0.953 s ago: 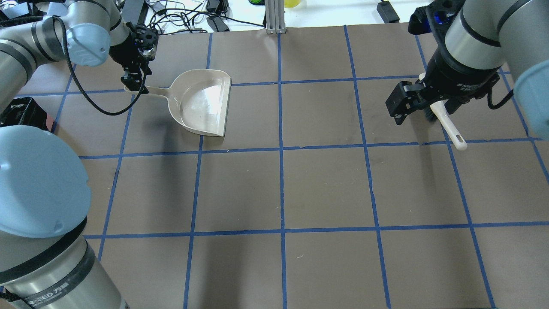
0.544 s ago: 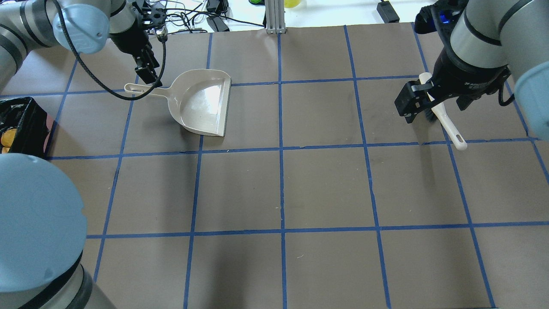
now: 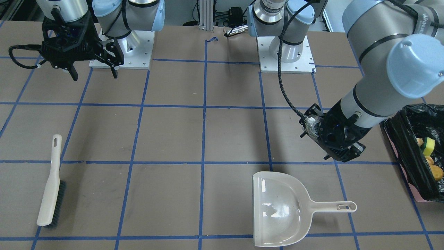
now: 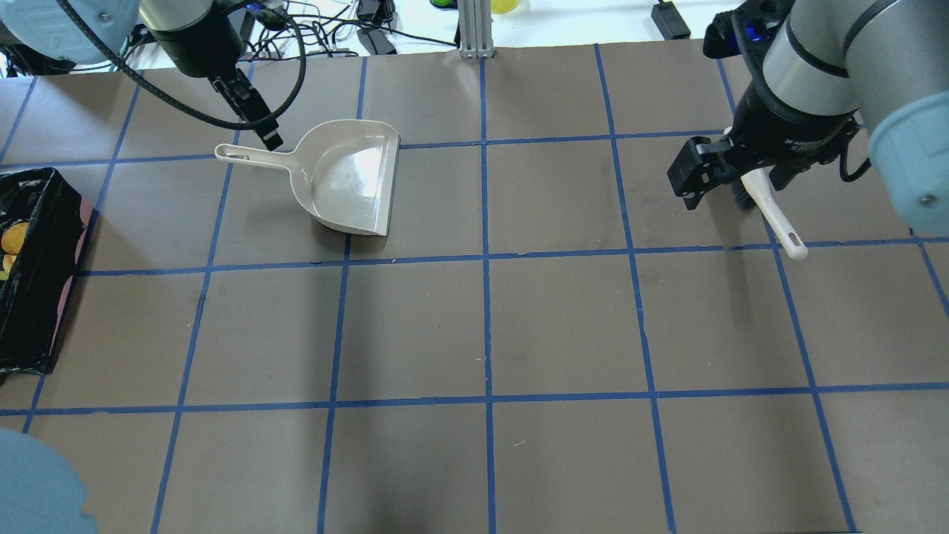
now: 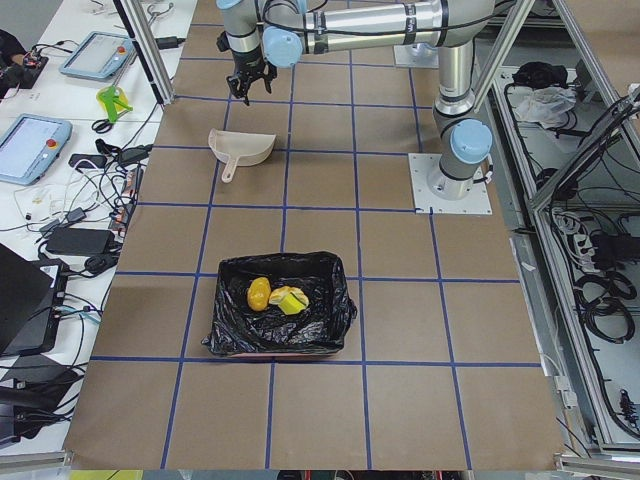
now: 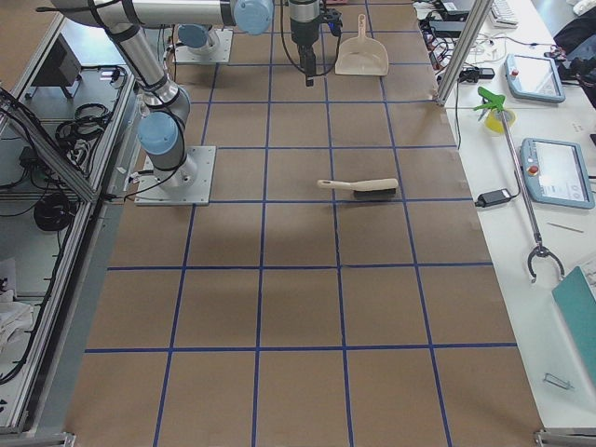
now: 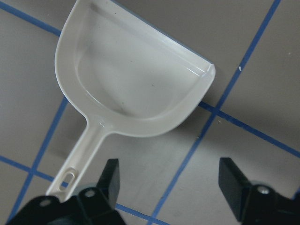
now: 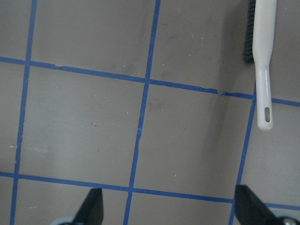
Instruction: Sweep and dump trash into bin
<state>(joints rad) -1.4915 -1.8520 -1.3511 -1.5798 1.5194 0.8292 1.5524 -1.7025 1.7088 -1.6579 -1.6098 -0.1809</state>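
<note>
Trash (image 5: 274,296) in bin (image 5: 228,332); left gripper (image 7: 171,183) hovering near dustpan (image 3: 281,208), right gripper (image 3: 94,75) aloft; both gaping

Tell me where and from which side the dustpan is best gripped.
Probably by its straight handle, with the left gripper coming from above and closing across its narrow width. The dustpan lies flat, open side up, and the handle sticks out clear of the wide scoop.

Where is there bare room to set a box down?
Bare: the squares between the dustpan and the brush, and the rows nearer the robot. Crowded: beside the bin, and where the left tool and right tool hang near those two.
</note>
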